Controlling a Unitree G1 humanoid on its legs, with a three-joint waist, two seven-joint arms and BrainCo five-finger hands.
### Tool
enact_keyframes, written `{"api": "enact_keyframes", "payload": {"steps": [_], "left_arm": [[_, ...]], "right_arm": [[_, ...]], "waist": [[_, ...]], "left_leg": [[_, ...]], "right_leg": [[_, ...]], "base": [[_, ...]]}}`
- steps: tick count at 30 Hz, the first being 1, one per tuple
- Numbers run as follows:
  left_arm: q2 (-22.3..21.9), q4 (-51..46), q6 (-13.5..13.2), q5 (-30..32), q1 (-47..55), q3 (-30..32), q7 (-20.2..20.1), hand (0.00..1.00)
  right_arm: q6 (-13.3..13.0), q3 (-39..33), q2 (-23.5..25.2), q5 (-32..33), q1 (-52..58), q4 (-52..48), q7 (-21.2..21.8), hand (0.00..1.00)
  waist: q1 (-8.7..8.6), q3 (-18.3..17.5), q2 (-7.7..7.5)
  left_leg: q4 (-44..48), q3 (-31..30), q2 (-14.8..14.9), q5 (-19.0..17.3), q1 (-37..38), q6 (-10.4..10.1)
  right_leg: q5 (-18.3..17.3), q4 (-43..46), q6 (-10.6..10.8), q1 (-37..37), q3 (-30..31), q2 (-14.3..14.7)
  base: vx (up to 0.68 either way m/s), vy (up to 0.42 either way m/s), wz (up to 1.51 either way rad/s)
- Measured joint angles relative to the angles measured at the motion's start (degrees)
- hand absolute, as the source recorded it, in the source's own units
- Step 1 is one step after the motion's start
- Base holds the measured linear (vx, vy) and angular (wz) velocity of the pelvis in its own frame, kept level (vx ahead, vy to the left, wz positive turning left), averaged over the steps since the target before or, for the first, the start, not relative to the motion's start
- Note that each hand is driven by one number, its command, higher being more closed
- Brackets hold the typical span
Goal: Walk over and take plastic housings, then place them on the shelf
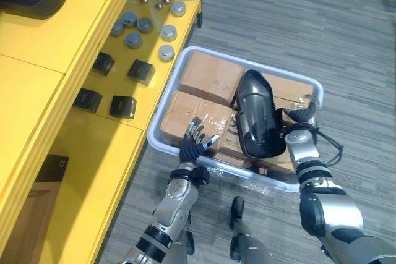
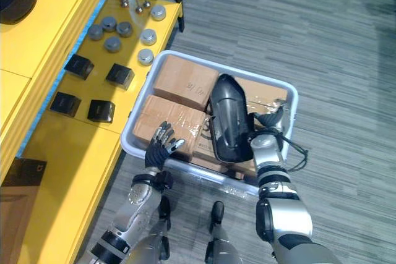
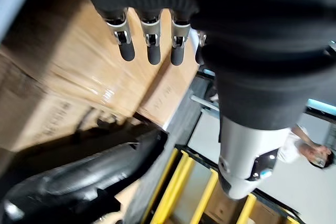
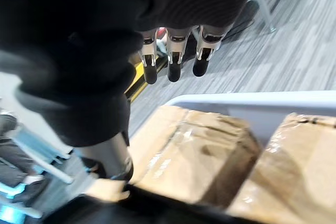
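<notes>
The yellow shelf [image 1: 117, 140] runs along the left side of the bin [image 1: 284, 72]. The bin stands on the floor and is packed with film-wrapped cardboard boxes [image 1: 210, 78].

One black plastic housing [image 1: 258, 112] lies on top of those boxes, in the bin's right half. Its long axis runs from the bin's near rim toward its far rim, leaning a little to the left at the far end. It rests on the boxes and neither hand holds it.

The right hand [image 2: 272, 119] is the nearer one. It sits inside the bin just beside the housing's near right flank, fingers straight and holding nothing. Its wrist view shows the thumb reaching down toward the dark shell, but I cannot tell whether it touches.

The left hand [image 1: 197, 137] hangs over the bin's near-left rim with its fingers relaxed and spread. It is empty, and a box top separates it from the housing's left flank.

The housing therefore lies between the two hands, lengthwise to them. By my judgement, the pickup depends on closing in from both flanks across the short axis, and the left hand has the farther reach.
</notes>
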Motion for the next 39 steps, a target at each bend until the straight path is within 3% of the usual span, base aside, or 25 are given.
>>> {"api": "enact_keyframes", "payload": {"steps": [5, 9, 10, 18, 25, 28, 35, 39], "left_arm": [[-0.31, -0.62, 0.00, 1.00, 0.92, -1.38, -1.28, 0.00], [-0.72, -0.62, -0.04, 1.03, 0.99, -1.24, -1.80, 0.00], [-0.76, -0.62, -0.04, 1.03, 0.96, -1.25, -2.06, 0.00], [-0.92, -0.43, -0.06, 1.28, 1.10, 0.33, -2.79, 0.00], [-1.25, 0.01, -0.02, 1.14, -0.49, 0.83, -2.87, 0.00], [-1.25, 3.33, 0.02, 0.65, -4.01, 0.75, -2.93, 0.00], [-1.51, 20.41, 0.18, -8.68, -17.35, -1.31, -4.07, 0.00], [-1.86, 27.80, 0.32, -12.28, -22.67, -0.09, -3.68, 0.00]], "right_arm": [[-0.33, 1.86, -1.34, 0.14, -0.64, 5.12, 0.27, 0.00], [-2.26, 4.43, -3.90, 1.16, -1.15, 8.35, 1.65, 0.00], [-2.91, 6.00, -5.44, 1.39, -1.27, 9.05, 2.54, 1.00], [-4.30, 11.82, -11.37, 0.87, -1.57, 11.52, 5.31, 1.00], [-3.55, 11.98, -11.50, -2.24, -1.22, 9.90, 5.05, 1.00], [-2.97, 15.83, -10.43, -4.47, 0.45, 3.15, 5.39, 1.00], [-2.68, 22.90, -4.13, -9.33, 1.78, -16.34, 4.81, 1.00], [-2.69, 24.99, -0.36, -10.55, 1.90, -22.01, 3.72, 1.00]], "waist": [[0.09, 0.00, 0.38], [0.34, 0.27, 1.07], [0.74, 0.30, 1.16], [1.40, 0.34, 1.44], [1.22, 0.32, 1.47], [0.61, 0.32, 1.47], [-1.59, 0.28, 1.34], [-2.54, -0.35, 0.00]], "left_leg": [[0.02, -0.54, -0.57, 0.15, -1.89, 0.21], [0.04, -1.05, -0.98, 0.23, -2.69, 0.36], [0.04, -1.08, -1.04, 0.28, -2.99, 0.43], [-0.26, -1.55, -1.14, 0.55, -3.66, 0.77], [-1.30, -1.73, -1.27, 1.50, -3.15, 0.92], [-1.35, -1.64, -1.25, 1.53, -2.34, 0.91], [-2.50, -0.37, -1.03, 1.97, 0.39, 0.90], [-3.46, 1.83, -0.68, 1.95, 2.47, 0.87]], "right_leg": [[0.44, -0.76, 0.60, -1.24, -0.37, -0.37], [0.71, -0.96, 1.00, -1.65, -0.51, -0.73], [0.78, -0.96, 1.09, -1.90, -0.52, -0.81], [0.86, -0.75, 1.21, -2.54, -0.85, -0.98], [0.87, -0.73, 1.20, -2.44, -1.13, -0.87], [0.88, -0.74, 1.18, -1.73, -1.06, -0.86], [1.23, -0.89, 0.72, -0.12, -0.30, -0.68], [1.37, -0.94, 0.54, 0.39, 1.64, -0.31]], "base": [[0.01, 0.069, 0.07], [0.00, 0.059, 0.07], [-0.01, 0.063, 0.04], [0.00, 0.060, 0.02], [0.02, 0.054, 0.02], [0.01, 0.065, -0.02], [0.01, 0.058, -0.08], [0.02, 0.054, -0.26]]}}
